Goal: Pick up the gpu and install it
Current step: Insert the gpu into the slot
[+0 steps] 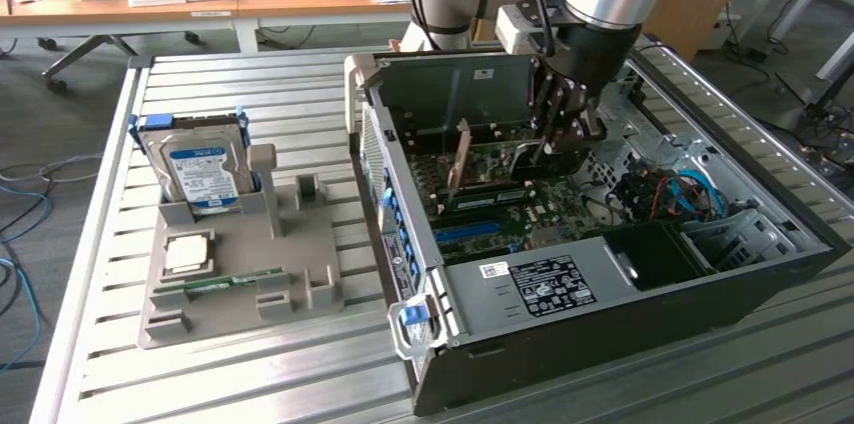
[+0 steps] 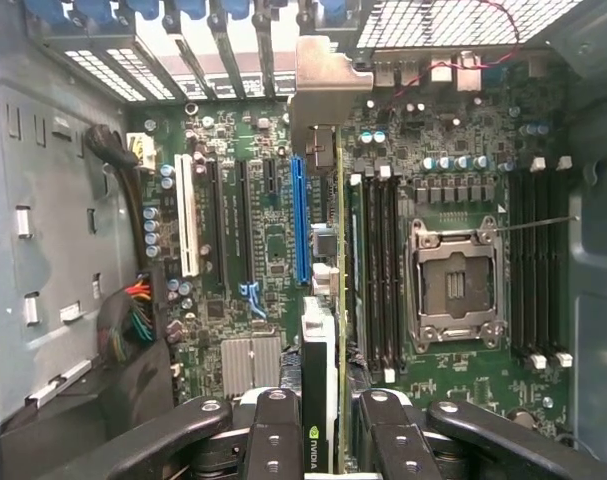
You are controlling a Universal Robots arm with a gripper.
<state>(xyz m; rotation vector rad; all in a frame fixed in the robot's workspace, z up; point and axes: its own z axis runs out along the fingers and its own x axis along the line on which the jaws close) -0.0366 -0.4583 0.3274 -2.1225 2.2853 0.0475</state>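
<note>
Holding the gpu on edge inside the case: pickup done, seating unconfirmed.

The claw is narrowed onto the gpu, with a finger against each face. The card stands upright over the board, close to the blue slot, and its silver bracket reaches toward the rear openings of the case. I judge the lift and the carry into the case finished. The card is not yet let go, and I cannot tell whether it sits in a slot or hangs above one. Seen edge-on, its lower edge and contacts are hidden, and the fingers' bases are cut off. Outside the case, a grey rack on the bench carries a drive.
</note>
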